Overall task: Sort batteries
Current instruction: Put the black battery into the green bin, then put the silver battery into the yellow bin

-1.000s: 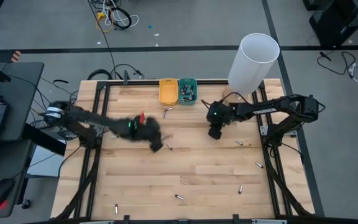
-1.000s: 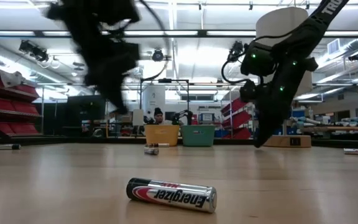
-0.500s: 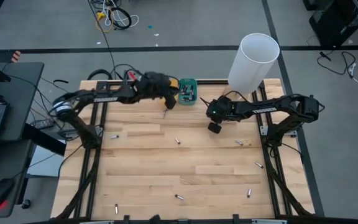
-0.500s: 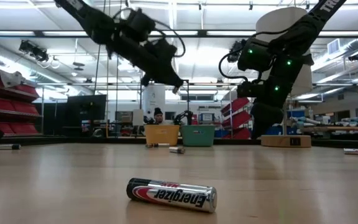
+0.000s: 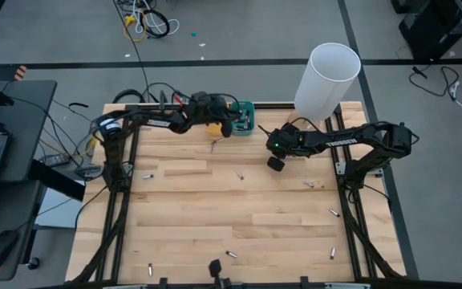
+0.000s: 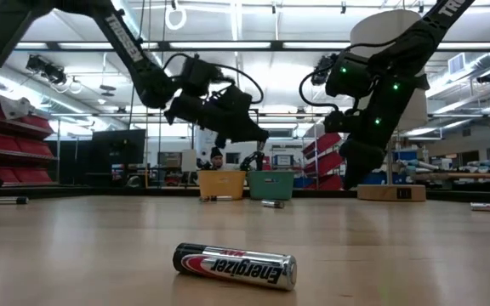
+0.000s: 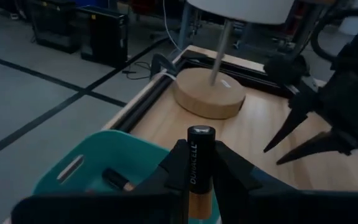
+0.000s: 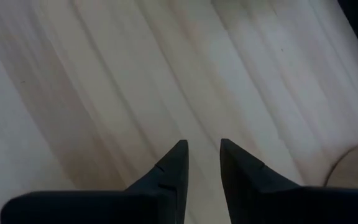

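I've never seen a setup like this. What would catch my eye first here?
Probably the left claw pinching a Duracell battery upright, right above the teal tray at the table's far edge. Next, the tall white cylinder standing at the far right corner, with the right claw hanging nearby over bare wood, holding nothing. In the low view, an Energizer battery lies large in the foreground, while others are scattered across the wooden table.

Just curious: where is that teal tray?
In the high view the teal tray sits at the table's far edge, beside the yellow tray, under the left gripper.
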